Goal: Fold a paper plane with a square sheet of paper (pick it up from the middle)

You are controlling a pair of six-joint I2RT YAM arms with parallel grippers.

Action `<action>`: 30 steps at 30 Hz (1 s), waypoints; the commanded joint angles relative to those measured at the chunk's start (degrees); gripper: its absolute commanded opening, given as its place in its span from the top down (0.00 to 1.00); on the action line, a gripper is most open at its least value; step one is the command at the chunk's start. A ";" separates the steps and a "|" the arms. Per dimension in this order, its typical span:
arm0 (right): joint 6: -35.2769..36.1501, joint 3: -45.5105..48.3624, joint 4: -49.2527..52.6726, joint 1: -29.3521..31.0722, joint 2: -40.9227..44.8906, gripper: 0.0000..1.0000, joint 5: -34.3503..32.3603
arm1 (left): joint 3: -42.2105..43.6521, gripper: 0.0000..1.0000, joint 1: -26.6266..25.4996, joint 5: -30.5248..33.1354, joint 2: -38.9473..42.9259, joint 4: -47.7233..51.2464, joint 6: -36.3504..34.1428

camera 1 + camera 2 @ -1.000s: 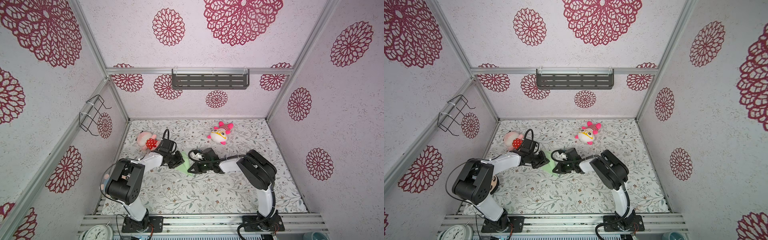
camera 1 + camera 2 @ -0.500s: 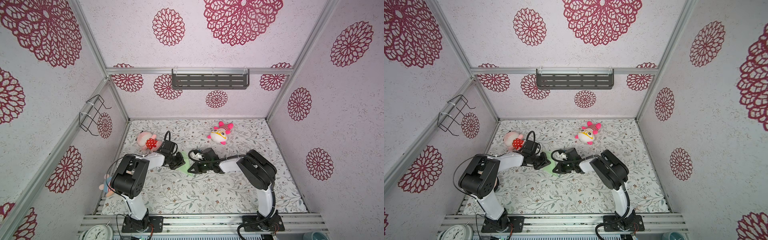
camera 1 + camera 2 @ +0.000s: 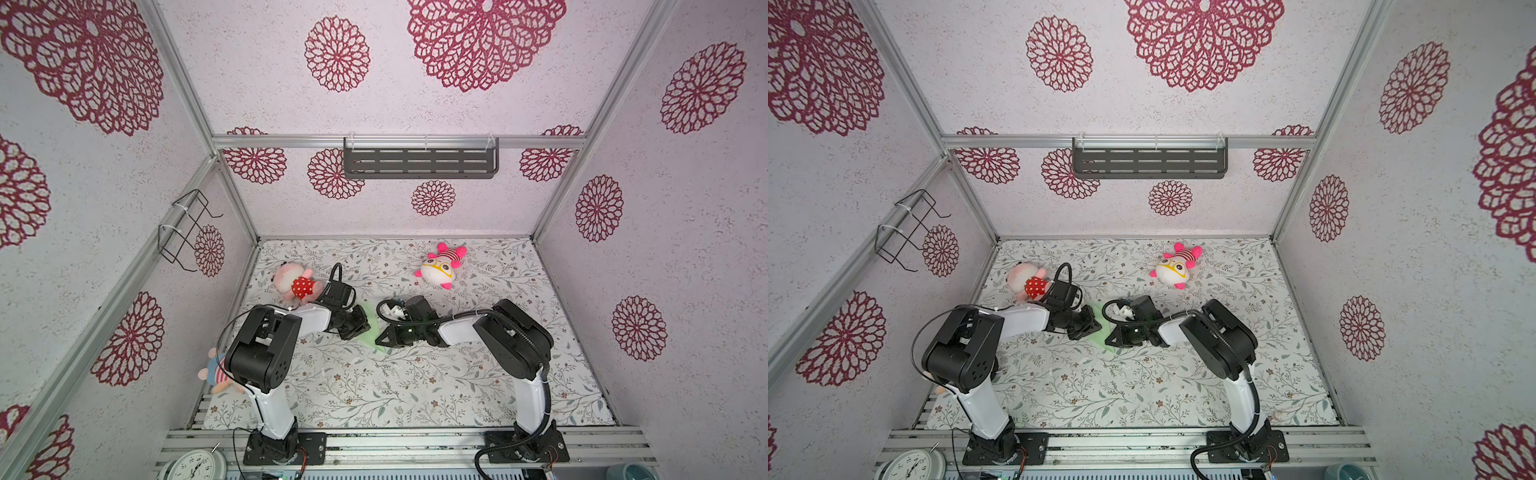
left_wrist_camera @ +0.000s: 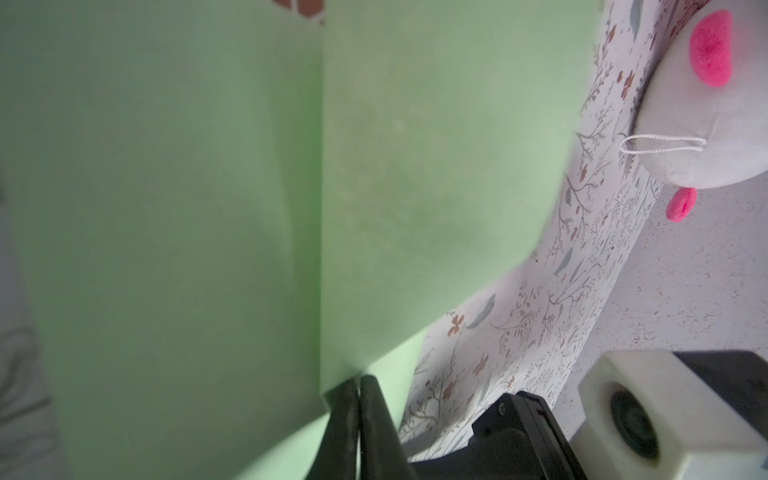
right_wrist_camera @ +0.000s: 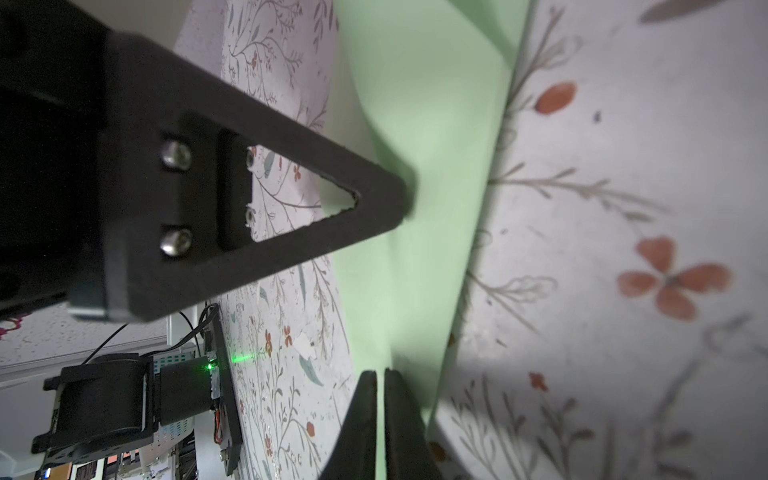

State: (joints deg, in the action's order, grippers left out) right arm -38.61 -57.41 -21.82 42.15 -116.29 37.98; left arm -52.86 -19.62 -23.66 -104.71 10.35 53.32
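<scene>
The sheet of paper (image 3: 371,323) (image 3: 1101,332) is pale mint green and lies folded mid-table between both grippers. In the left wrist view the paper (image 4: 208,187) fills most of the picture, with one straight crease. My left gripper (image 4: 358,382) (image 3: 360,328) is shut on its edge. My right gripper (image 5: 380,374) (image 3: 380,338) is shut on the paper (image 5: 419,124) from the opposite side, with green showing between the jaws. The left gripper's triangular finger (image 5: 299,199) presses on the sheet. The grippers hide whether it has a paper plane's shape.
A pink plush in a red dotted dress (image 3: 296,283) lies just behind the left wrist. A white and pink plush with yellow glasses (image 3: 438,270) sits at the back right. A striped plush (image 3: 216,374) lies at the front left edge, near a clock (image 3: 195,465).
The left arm has shifted slightly, its elbow drawing in. Both grippers stay at the paper, which has hardly moved.
</scene>
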 commanded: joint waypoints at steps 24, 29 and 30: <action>7.40 -8.06 14.41 -0.15 -1.29 0.89 -5.19 | 1.71 0.95 -0.25 6.50 -3.58 6.52 -0.15; 9.63 -5.45 16.58 0.47 0.35 0.90 -4.15 | 1.96 0.97 -0.08 7.64 -4.00 7.76 0.59; 10.65 -5.11 17.67 0.69 0.74 0.90 -4.26 | 2.13 0.97 -0.07 7.75 -4.14 7.78 0.77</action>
State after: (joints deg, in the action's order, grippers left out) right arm -31.51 -64.29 -10.20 42.24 -117.10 34.65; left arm -53.36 -19.73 -22.79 -104.99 11.46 53.63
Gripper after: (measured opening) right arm 0.104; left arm 0.043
